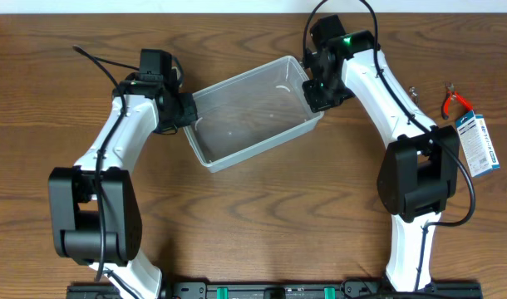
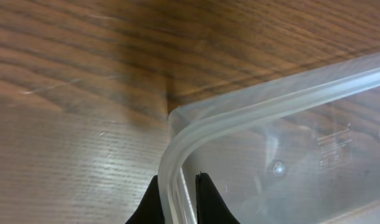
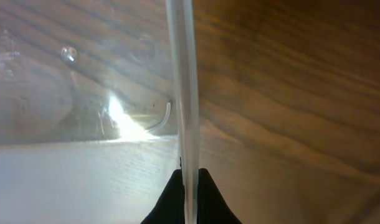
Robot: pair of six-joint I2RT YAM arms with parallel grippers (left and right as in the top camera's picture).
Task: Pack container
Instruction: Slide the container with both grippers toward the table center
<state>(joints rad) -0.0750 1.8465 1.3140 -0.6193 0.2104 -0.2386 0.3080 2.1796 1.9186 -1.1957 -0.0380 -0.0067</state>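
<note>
Overhead, container [image 1: 241, 77]: clear tub, empty, set askew on the worktop [image 1: 253, 237], midway between the left and right edges and nearer the far edge.
Overhead, left end effector [image 1: 187, 116]: at the tub's left short end, on the rim.
Overhead, right end effector [image 1: 318, 93]: at the tub's right short end, on the rim.
Overhead, extras: red pliers [image 1: 455, 101] and a blue-and-white packet [image 1: 476, 143] near the right edge, well apart from the tub.
Left wrist, left end effector [image 2: 179, 202]: black fingers straddle the container [image 2: 271, 102] rim just beside a rounded corner, clamped on it.
Right wrist, right end effector [image 3: 189, 199]: fingers pinched tight on the container [image 3: 184, 81] rim, one inside and one outside.
</note>
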